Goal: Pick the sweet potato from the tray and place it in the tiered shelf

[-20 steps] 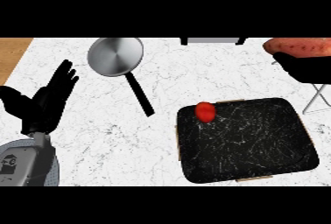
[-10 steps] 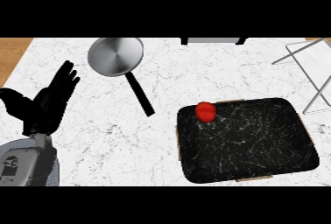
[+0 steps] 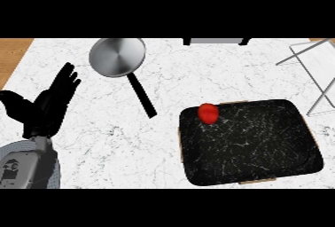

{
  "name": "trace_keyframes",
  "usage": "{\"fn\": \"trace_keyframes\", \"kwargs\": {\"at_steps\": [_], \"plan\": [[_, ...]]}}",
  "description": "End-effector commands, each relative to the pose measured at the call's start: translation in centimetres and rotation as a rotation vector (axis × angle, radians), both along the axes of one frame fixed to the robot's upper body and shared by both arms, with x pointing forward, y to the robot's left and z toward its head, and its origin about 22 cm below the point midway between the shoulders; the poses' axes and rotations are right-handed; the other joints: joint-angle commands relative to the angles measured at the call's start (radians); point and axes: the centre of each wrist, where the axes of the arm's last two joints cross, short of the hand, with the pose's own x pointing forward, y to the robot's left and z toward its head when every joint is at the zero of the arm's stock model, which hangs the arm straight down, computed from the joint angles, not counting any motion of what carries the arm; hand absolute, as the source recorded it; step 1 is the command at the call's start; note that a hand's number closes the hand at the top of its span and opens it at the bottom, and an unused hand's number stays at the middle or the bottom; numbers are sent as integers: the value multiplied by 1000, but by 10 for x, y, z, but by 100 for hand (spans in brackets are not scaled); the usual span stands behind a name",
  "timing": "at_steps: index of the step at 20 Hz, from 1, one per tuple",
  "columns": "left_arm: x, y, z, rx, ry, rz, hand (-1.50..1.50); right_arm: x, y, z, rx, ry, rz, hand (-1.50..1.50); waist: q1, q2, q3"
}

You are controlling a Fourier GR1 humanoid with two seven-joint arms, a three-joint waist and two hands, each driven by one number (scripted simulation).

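A black tray [image 3: 262, 150] with white veining lies on the counter at the lower right. A small red rounded thing [image 3: 208, 113] sits in the tray's far left corner. No sweet potato shows anywhere in the head view. The tiered shelf [image 3: 319, 55], a thin grey wire frame with a white level, stands at the right edge beyond the tray. My left hand [image 3: 49, 106] rests open at the left edge, fingers up, far from the tray. The right hand is out of view.
A round steel pan [image 3: 118, 56] with a black handle [image 3: 141, 95] lies at the back left, its handle pointing toward the tray. A grey object [image 3: 216, 41] with dark ends is at the back edge. Wooden floor shows past the counter's far left corner.
A reddish oblong thing that showed over the shelf at the upper right one second ago is gone from view. The left hand and the red thing on the tray have not moved.
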Motion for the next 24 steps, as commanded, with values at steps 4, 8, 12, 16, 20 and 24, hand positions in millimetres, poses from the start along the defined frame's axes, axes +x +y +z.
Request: {"fn": "trace_keyframes", "kwargs": {"at_steps": [4,8,12,16,20,24], "plan": [[16,7,16,3,-11,-1,0,-13,-57,-5,3,10,13,150,-3,0,0],[22,3,13,-11,-4,-4,0,7,-67,-13,16,-11,-11,150,4,2,0],[10,4,15,-10,-5,6,0,-6,-72,-22,8,-2,-7,150,1,-1,0],[11,1,0,-3,-10,-7,0,2,-91,-50,28,8,-195,-150,8,4,0],[16,-11,15,-4,-15,-29,0,12,-106,-76,8,-92,-204,-150,18,5,1],[-1,8,4,-2,-8,-32,0,9,-123,-42,22,-235,-200,-150,20,3,1]]}}
